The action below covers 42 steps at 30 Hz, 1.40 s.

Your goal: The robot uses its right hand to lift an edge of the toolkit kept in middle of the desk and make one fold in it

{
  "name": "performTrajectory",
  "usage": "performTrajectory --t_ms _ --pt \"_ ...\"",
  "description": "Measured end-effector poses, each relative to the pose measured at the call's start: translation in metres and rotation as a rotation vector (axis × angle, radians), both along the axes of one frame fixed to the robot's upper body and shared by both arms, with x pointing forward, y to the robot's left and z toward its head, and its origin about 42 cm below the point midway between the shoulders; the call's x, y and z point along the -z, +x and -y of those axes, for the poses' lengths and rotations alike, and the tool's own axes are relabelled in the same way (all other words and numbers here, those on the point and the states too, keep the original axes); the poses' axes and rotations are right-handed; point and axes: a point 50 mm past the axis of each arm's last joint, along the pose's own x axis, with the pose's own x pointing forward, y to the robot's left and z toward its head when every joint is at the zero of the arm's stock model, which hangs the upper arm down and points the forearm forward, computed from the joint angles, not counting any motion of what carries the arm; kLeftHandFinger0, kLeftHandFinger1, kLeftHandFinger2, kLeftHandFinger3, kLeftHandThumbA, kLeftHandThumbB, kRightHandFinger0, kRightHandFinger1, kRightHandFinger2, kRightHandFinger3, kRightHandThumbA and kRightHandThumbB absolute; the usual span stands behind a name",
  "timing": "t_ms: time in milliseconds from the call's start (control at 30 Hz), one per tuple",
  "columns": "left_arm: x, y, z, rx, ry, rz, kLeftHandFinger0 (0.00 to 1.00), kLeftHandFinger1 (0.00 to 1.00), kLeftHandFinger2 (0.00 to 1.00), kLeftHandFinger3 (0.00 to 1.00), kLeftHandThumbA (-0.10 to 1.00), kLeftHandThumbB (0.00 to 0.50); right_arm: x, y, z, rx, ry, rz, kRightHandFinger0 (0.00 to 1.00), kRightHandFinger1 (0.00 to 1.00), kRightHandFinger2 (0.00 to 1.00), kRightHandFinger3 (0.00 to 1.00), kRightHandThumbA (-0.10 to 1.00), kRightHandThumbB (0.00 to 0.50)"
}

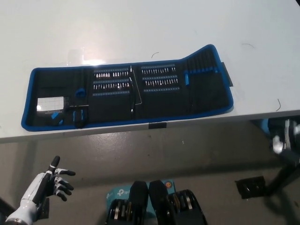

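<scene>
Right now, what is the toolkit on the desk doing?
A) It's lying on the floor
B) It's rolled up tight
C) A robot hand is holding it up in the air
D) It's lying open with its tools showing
D: the toolkit lies spread open on the white desk, its rows of bits showing, and no robot hand touches it.
</scene>
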Motion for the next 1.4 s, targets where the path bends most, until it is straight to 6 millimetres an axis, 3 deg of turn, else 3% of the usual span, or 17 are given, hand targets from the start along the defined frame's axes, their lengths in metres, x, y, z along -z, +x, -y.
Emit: performTrajectory --t_ms 167,300,333,400,433,467,600,667,767,900,1000,1267,1400 --pt "0.000 -0.001 0.000 0.001 -0.001 -0.002 0.38 0.38 0.35 0.52 1.00 0.489 -0.083 0.017 -0.028 -0.139 -0.032 0.216 0.22 0.33 0.49 0.68 0.08 0.170" --pt "0.002 -0.003 -0.001 0.000 -0.002 -0.007 0.39 0.40 0.38 0.54 1.00 0.484 -0.116 0.025 -0.041 -0.203 -0.028 0.293 0.31 0.38 0.51 0.67 0.09 0.170" --pt "0.002 -0.003 -0.001 0.000 -0.002 -0.007 0.40 0.40 0.38 0.55 1.00 0.498 -0.118 0.026 -0.042 -0.206 -0.028 0.298 0.35 0.41 0.52 0.68 0.07 0.158" --pt "0.004 -0.005 -0.001 -0.002 -0.002 -0.012 0.40 0.40 0.38 0.54 1.00 0.500 -0.125 0.030 -0.045 -0.219 -0.023 0.310 0.38 0.44 0.53 0.68 0.08 0.180" --pt "0.004 -0.005 -0.001 -0.002 -0.002 -0.014 0.38 0.39 0.37 0.54 1.00 0.500 -0.125 0.034 -0.045 -0.218 -0.014 0.305 0.51 0.56 0.64 0.79 0.23 0.306" --pt "0.004 -0.006 -0.001 -0.003 -0.003 -0.015 0.38 0.39 0.38 0.54 1.00 0.500 -0.123 0.038 -0.045 -0.210 0.003 0.292 0.60 0.63 0.71 0.85 0.28 0.345" --pt "0.006 -0.008 0.000 -0.006 -0.010 -0.018 0.38 0.39 0.40 0.57 1.00 0.500 -0.100 0.054 -0.043 -0.170 0.064 0.198 0.82 0.78 0.81 0.99 0.34 0.390" --pt "0.007 -0.009 0.001 -0.007 -0.013 -0.020 0.37 0.40 0.40 0.58 1.00 0.500 -0.090 0.060 -0.042 -0.152 0.087 0.157 1.00 0.97 0.91 1.00 0.39 0.403" --pt "0.007 -0.011 0.001 -0.008 -0.014 -0.018 0.36 0.38 0.38 0.55 1.00 0.500 -0.070 0.071 -0.040 -0.108 0.133 0.086 1.00 1.00 1.00 1.00 0.46 0.395" --pt "0.007 -0.011 0.001 -0.011 -0.016 -0.016 0.35 0.37 0.36 0.55 1.00 0.500 -0.045 0.080 -0.042 -0.064 0.171 0.005 1.00 1.00 1.00 1.00 0.54 0.369" --pt "0.006 -0.012 0.001 -0.012 -0.015 -0.013 0.36 0.38 0.36 0.54 1.00 0.500 -0.028 0.085 -0.046 -0.028 0.202 -0.044 1.00 1.00 1.00 1.00 0.53 0.322" --pt "0.005 -0.012 -0.001 -0.018 -0.016 -0.012 0.34 0.36 0.35 0.55 1.00 0.500 0.006 0.092 -0.065 0.039 0.269 -0.131 1.00 1.00 1.00 1.00 0.45 0.314" --pt "0.006 -0.013 -0.002 -0.019 -0.015 -0.012 0.35 0.37 0.35 0.54 1.00 0.500 0.017 0.095 -0.086 0.071 0.327 -0.139 1.00 1.00 1.00 1.00 0.42 0.308"
